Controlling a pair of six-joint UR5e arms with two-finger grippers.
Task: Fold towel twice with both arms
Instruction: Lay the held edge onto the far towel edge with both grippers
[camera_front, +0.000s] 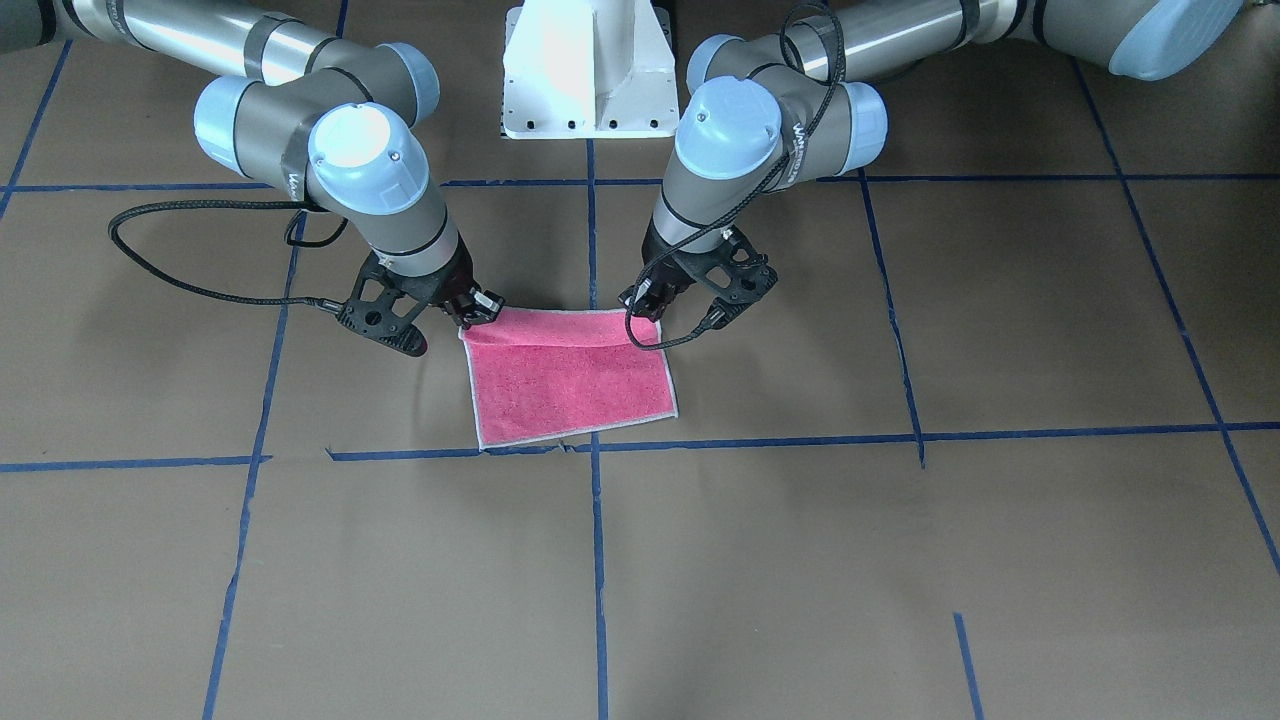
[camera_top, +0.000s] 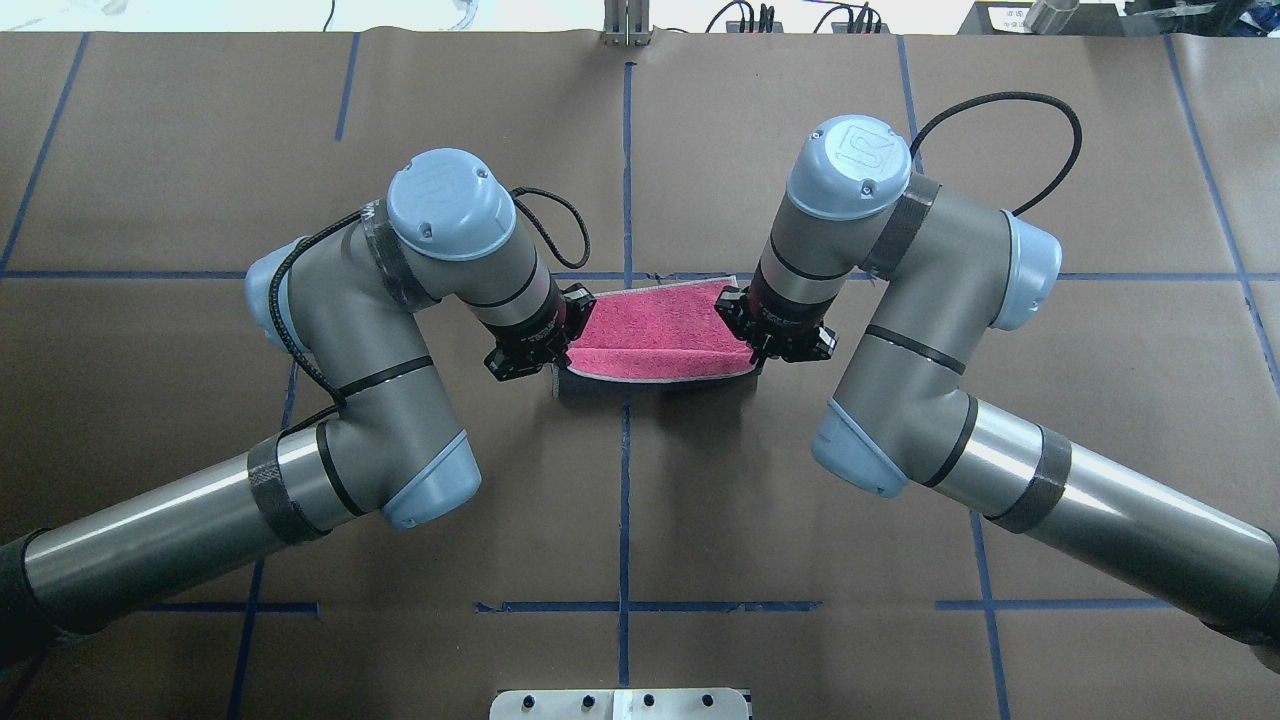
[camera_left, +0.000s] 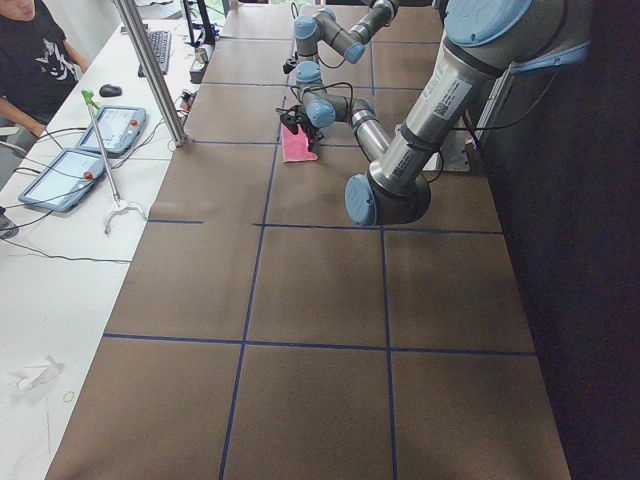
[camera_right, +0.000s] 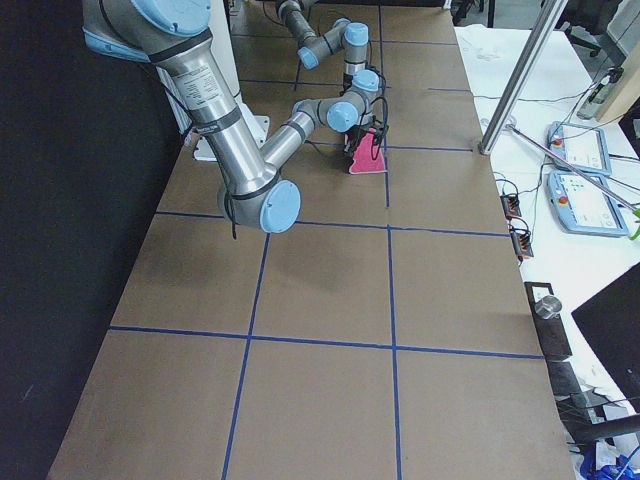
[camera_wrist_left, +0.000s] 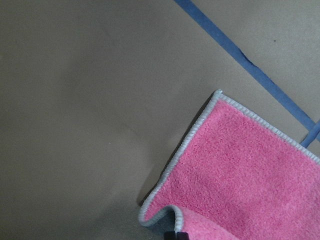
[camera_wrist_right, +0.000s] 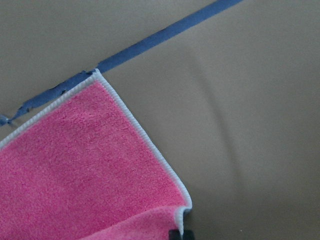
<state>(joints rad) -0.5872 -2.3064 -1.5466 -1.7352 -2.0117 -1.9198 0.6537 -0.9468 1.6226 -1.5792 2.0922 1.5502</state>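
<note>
Overhead view. Left gripper (camera_top: 560, 345) is clenched on the 7 o'clock corner of the towel (camera_top: 655, 335), lifted off the table (camera_top: 640, 500). Towel mid-table, pink face up. Its 12 o'clock edge is flat by the blue tape line (camera_top: 1150, 275); its 6 o'clock edge is raised and sagging. Right gripper (camera_top: 752, 345) is clenched on the 5 o'clock corner. Likely risks: a shallow pinch slips and drops a corner; uneven arm travel skews the fold; the sag bunches.

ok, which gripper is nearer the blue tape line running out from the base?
Left. The left gripper holds a towel corner beside the tape line; right gripper holds the other corner, farther off across it.
</note>
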